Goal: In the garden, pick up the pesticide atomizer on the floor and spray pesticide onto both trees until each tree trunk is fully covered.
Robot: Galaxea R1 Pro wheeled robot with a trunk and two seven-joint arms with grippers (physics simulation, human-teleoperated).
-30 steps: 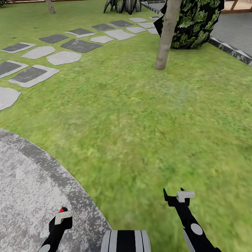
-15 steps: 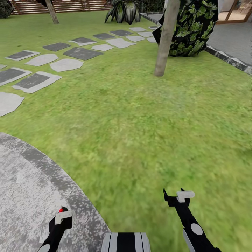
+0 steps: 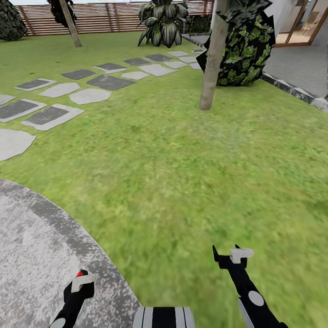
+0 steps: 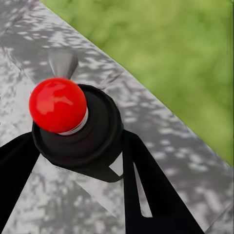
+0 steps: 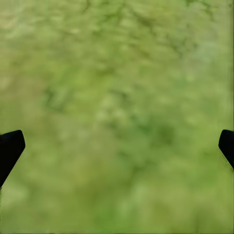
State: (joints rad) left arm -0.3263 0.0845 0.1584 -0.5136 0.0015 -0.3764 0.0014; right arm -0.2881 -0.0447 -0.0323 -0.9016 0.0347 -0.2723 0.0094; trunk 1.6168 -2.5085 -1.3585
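Holding the atomizer point(image 4: 73, 122), the left gripper point(image 3: 81, 279) sits low over the grey paving point(image 3: 32, 255); in the left wrist view its two black fingers point(image 4: 146, 190) close on either side of the black body, with the red cap on top and the small grey nozzle pointing away from the camera. From the head view just the red tip of the atomizer shows above that gripper. The right gripper point(image 3: 226, 255) hangs over the lawn point(image 3: 182, 164) with nothing in it, and the right wrist view shows its two fingertips point(image 5: 9, 146) spread wide at opposite edges, grass between them. Two trunks stand on the lawn: the near trunk point(image 3: 210, 64) rises ahead and to the right, just beside a dark leafy bush point(image 3: 246, 50), and the far trunk point(image 3: 72, 25) leans at the back left, well apart from the first. A striped plant point(image 3: 164, 23) stands at the back edge of the lawn before a slatted fence point(image 3: 105, 18). About fifteen stepping stones point(image 3: 91, 95), some dark and some pale, cross the lawn in a loose double line from the left edge toward the bush. A curved darker kerb point(image 3: 68, 228) separates paving from grass.
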